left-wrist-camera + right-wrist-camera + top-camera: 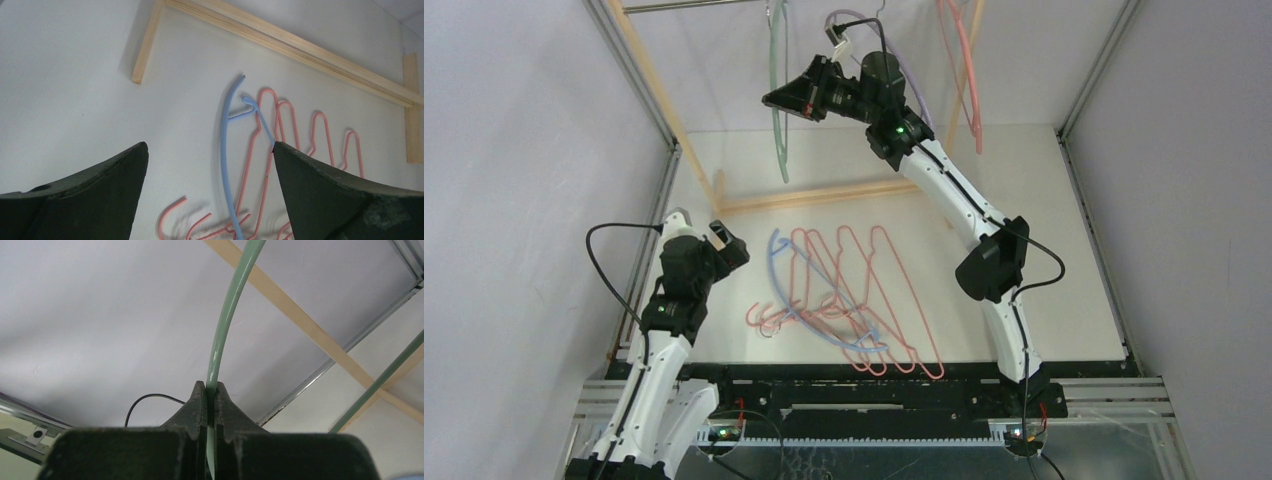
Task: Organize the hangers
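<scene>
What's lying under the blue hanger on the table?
Salmon-pink hangers lie under the blue hanger, which crosses their necks and hooks; bare white table shows elsewhere. Only the short pink stretches at each crossing are covered.

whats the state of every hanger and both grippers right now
green hanger: up by the rail, pinched in the right gripper
lavender hanger: hanging up high
hanging pink hanger: hanging up high
pink hangers: flat on the table, overlapping
blue hanger: flat, crossing the pink ones
left gripper: open, empty
right gripper: shut on green hanger
</scene>
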You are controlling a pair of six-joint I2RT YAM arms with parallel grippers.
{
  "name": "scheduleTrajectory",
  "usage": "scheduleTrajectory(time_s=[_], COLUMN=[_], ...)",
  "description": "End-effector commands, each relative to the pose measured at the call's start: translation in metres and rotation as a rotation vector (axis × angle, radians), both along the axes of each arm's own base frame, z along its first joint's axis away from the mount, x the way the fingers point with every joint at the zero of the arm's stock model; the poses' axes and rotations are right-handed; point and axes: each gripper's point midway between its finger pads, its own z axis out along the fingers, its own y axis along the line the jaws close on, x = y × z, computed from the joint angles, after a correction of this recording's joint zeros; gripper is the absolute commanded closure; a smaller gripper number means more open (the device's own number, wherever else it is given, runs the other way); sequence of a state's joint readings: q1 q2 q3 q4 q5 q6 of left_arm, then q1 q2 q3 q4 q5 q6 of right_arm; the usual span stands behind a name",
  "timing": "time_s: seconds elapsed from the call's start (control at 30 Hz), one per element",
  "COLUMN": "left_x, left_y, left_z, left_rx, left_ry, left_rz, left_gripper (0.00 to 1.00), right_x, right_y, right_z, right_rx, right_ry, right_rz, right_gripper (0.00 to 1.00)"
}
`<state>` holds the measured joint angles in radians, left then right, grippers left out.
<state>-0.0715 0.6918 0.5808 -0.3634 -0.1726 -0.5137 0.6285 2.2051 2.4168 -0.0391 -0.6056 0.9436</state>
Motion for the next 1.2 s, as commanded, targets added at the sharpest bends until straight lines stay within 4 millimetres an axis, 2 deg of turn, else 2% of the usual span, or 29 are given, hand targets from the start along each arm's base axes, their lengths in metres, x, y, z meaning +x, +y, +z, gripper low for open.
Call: scheduleTrajectory(time_s=[0.0, 0.33, 0.63, 0.73, 0.97, 1.17], left_x=[0.006, 0.01, 0.01, 0.011, 0.008, 0.004], left_y=[0.001, -0.001, -0.001, -0.001, 0.002, 0.006], left_z=[0.008, 0.005, 0.003, 0.004, 0.004, 0.004], left_rx=[0.019, 0.014, 0.011, 0.01, 0.016, 0.022], left_ry=[-0.03, -0.025, -0.026, -0.028, -0.024, -0.025], left_rz=[-0.01, -0.021, -0.017, -0.017, -0.007, 0.005], left_gripper=[0.0, 0.0, 0.0, 0.0, 0.0, 0.01], right_x=[-0.02, -0.042, -0.046, -0.038, -0.004, 0.014], right_y=[-0.023, -0.02, -0.025, -0.031, -0.052, -0.067], right_z=[0.069, 0.073, 0.077, 0.076, 0.064, 0.048], right_rx=[0.099, 0.072, 0.058, 0.059, 0.054, 0.051], right_ry=[-0.183, -0.214, -0.221, -0.203, -0.134, -0.053], right_rz=[-0.039, -0.01, -0.019, -0.051, -0.131, -0.186], right_gripper=[1.0, 1.0, 1.0, 1.0, 1.0, 1.0])
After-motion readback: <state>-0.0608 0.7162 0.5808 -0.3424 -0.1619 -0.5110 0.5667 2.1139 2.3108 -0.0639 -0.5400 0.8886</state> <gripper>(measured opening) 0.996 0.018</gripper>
